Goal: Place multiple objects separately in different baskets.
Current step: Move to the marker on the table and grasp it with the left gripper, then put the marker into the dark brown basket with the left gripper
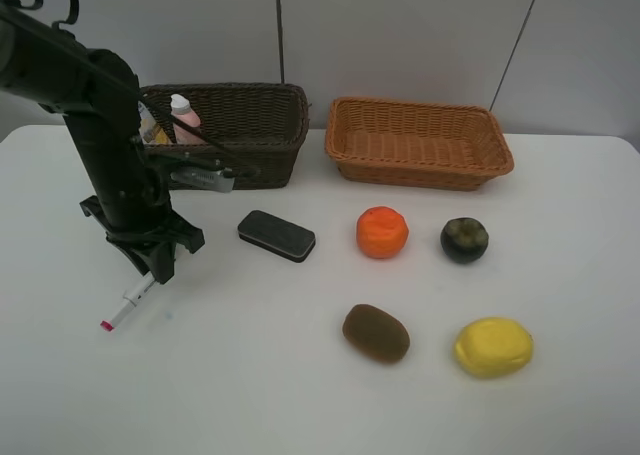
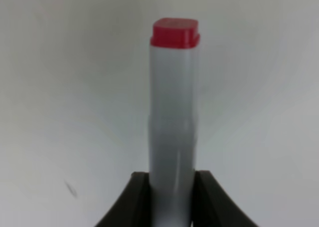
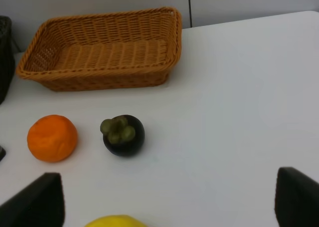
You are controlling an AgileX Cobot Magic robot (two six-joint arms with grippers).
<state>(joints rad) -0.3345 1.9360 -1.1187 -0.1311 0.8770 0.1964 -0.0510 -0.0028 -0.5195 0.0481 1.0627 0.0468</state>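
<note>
Left gripper [image 1: 158, 270]: clenched on the white marker, one dark finger pressed to each side of the barrel, as the left wrist view showed.
White marker [image 1: 128, 303]: on the near-left part of the white table [image 1: 250, 405], slanting from the jaws toward the near left, its red end farthest from the gripper; whether it lay on the table or was just clear of it could not be told.
Dark brown basket [image 1: 270, 145]: at the far left, behind the left arm, just left of the other basket.
Small pink bottle [image 1: 183, 118]: upright inside the dark brown basket, at its left end, partly hidden by the arm.
Dark grey eraser block [image 1: 276, 235]: flat on the table, in front of the dark brown basket and right of the left gripper.
Brown kiwi [image 1: 376, 333]: near the front, right of centre, apart from the rest.
Orange [image 1: 382, 232]: beyond the kiwi, between the eraser block and the mangosteen.
Orange-tan basket [image 1: 420, 160]: at the far right, nothing showing inside it.
Dark mangosteen [image 1: 465, 240]: right of the orange, in front of the orange-tan basket.
Yellow lemon [image 1: 493, 347]: near right, right of the kiwi.
Right gripper [image 3: 172, 177]: released, fingers spread wide, grasping nothing, seen only in its own wrist view, facing the orange, mangosteen and lemon.
</note>
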